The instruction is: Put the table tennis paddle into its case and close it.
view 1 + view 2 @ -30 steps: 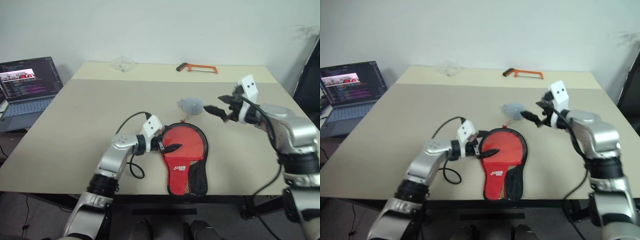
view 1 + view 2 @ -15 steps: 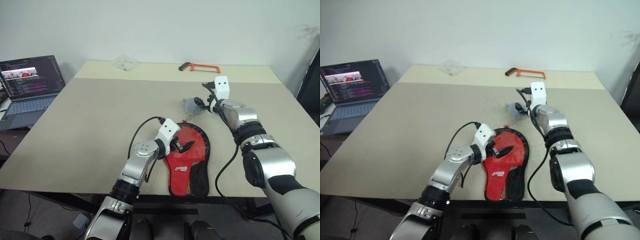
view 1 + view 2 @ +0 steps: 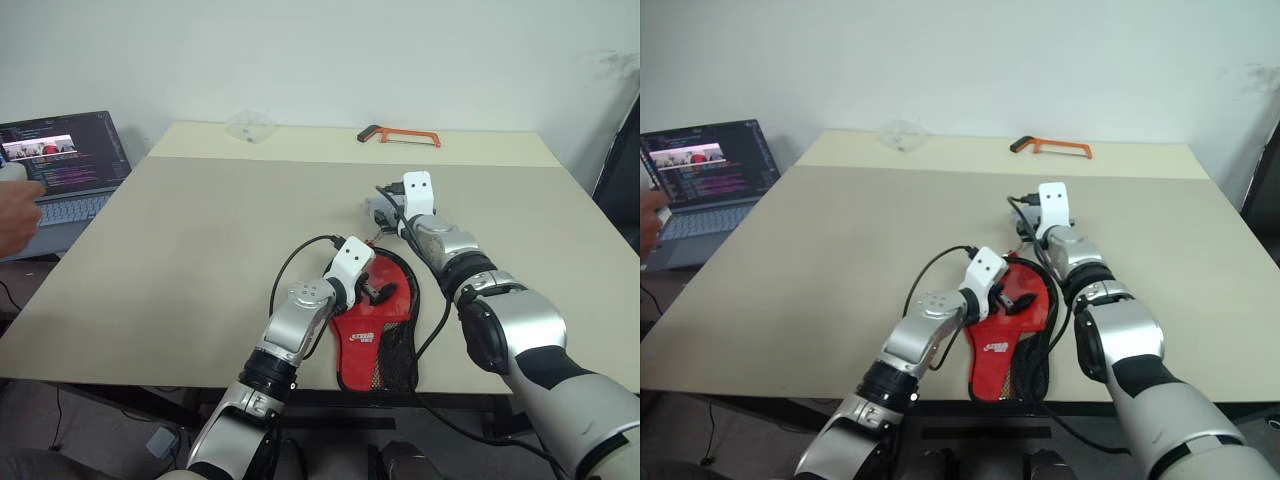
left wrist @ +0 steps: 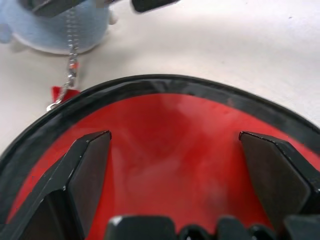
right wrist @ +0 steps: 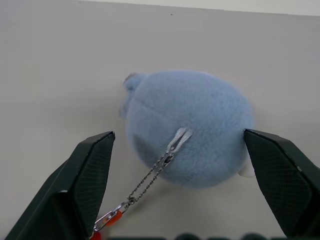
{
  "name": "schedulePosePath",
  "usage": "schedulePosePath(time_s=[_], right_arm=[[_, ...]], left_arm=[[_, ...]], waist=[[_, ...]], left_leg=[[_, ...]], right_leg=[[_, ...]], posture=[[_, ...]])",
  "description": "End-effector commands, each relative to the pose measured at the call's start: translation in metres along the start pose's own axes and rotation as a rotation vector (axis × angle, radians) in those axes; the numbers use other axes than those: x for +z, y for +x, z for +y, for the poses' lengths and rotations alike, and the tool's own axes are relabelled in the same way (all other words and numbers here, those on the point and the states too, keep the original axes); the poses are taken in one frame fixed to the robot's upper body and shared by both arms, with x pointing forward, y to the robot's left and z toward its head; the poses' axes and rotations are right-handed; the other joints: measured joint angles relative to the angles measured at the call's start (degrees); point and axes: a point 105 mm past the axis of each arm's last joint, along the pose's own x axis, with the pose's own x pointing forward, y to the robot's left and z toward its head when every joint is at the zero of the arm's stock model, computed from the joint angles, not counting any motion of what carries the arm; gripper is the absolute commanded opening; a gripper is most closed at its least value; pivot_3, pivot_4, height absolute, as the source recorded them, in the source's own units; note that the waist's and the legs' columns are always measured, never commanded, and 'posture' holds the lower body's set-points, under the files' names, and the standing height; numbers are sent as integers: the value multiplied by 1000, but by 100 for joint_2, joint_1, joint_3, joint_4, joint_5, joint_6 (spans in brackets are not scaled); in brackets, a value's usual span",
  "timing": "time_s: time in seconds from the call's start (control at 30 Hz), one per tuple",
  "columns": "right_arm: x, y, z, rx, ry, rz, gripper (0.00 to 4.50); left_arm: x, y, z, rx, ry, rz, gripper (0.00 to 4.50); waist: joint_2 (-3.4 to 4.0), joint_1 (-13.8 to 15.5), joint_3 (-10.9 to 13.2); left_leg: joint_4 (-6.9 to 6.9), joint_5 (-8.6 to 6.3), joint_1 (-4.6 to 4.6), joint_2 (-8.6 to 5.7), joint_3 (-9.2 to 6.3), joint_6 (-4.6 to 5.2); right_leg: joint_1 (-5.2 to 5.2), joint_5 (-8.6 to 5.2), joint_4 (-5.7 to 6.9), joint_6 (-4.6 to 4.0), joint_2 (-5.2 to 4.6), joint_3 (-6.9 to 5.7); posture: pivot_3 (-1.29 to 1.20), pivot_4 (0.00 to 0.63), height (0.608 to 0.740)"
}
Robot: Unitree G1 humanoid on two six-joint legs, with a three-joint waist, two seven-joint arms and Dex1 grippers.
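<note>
The case [image 3: 372,322] lies flat near the table's front edge, red face with white lettering up, black mesh along its right side. My left gripper [image 3: 380,291] hovers open over the case's round end; its fingers [image 4: 90,165] stand wide apart with the red face [image 4: 170,145] between them. My right gripper [image 3: 384,208] is open just behind the case, its fingers [image 5: 90,170] on either side of a small blue-grey plush pouch [image 5: 187,125] without gripping it. A thin chain [image 4: 70,60] runs from the pouch toward the case. The table tennis paddle is hidden.
An orange hacksaw [image 3: 398,135] and a clear plastic item [image 3: 247,125] lie at the table's far edge. An open laptop [image 3: 60,165] stands off to the left, with a person's hand [image 3: 15,215] in front of it. A black cable [image 3: 290,280] loops from my left wrist.
My right gripper came down and leftward to straddle the plush pouch. My left gripper slid right over the case's round end. A person's hand appeared by the laptop.
</note>
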Motion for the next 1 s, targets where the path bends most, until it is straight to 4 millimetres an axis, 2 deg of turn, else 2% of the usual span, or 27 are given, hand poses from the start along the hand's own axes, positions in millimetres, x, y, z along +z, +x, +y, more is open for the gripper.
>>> schedulePosePath(time_s=[0.03,0.13,0.23,0.4,0.6,0.8,1.0], right_arm=[[15,0,1,-25,-17,-55,4500],[9,0,0,-51,3,-41,4500],[5,1,-1,-79,-29,-29,3866],[-10,0,-8,-141,-66,9,2086],[-12,0,-10,-167,-85,13,114],[-3,1,-4,-145,-85,-11,51],[22,-1,-7,-114,-112,-75,51]], left_arm=[[-3,4,-6,-14,-9,22,4467],[-2,3,-8,-15,-4,19,4467],[-2,2,-10,-19,2,20,4500],[-3,4,-13,-19,11,24,4500],[-3,5,-12,-8,14,25,4500],[-4,7,-14,-10,26,30,4500],[-6,7,-14,-13,26,35,4500]], waist=[[0,0,0],[0,0,0],[0,-1,0],[1,0,-1],[1,0,-1],[1,0,-1],[1,-2,-1]], left_leg=[[0,0,0,0,0,0],[0,0,1,0,-1,0],[0,0,2,0,-1,0],[0,0,2,0,-1,0],[1,0,6,-1,-2,0],[2,0,10,-1,-3,0],[3,0,10,-1,-2,0]], right_leg=[[1,0,0,0,0,-1],[2,0,0,0,0,-1],[2,0,0,0,0,-1],[3,0,-1,0,0,-1],[6,1,1,1,0,-1],[11,1,0,2,0,-1],[11,1,0,2,0,-1]], posture=[[0,150,740],[0,150,740],[0,150,740],[0,150,740],[0,150,740],[0,150,740],[0,150,740]])
